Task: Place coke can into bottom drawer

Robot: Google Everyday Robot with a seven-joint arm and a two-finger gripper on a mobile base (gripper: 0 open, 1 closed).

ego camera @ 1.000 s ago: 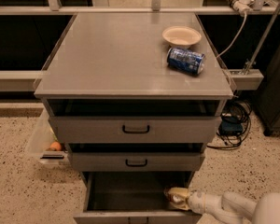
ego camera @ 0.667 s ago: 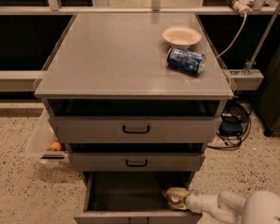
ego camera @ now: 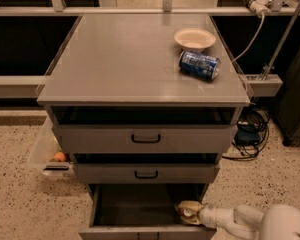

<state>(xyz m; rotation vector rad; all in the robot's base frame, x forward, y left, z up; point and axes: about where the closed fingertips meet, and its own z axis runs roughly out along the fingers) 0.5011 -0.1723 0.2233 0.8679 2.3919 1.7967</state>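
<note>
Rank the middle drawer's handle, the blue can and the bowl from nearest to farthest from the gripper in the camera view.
The gripper sits at the right side of the open bottom drawer.
1. middle drawer's handle: just above, to the left.
2. blue can: lying on the cabinet top, right side.
3. bowl: behind the can.

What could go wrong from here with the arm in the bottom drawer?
The gripper sits at the bottom drawer's right front corner, close to its wall; it may snag pulling out. No coke can is visible, so I cannot confirm it is inside. The middle drawer is just above; lifting straight up could strike it.
</note>
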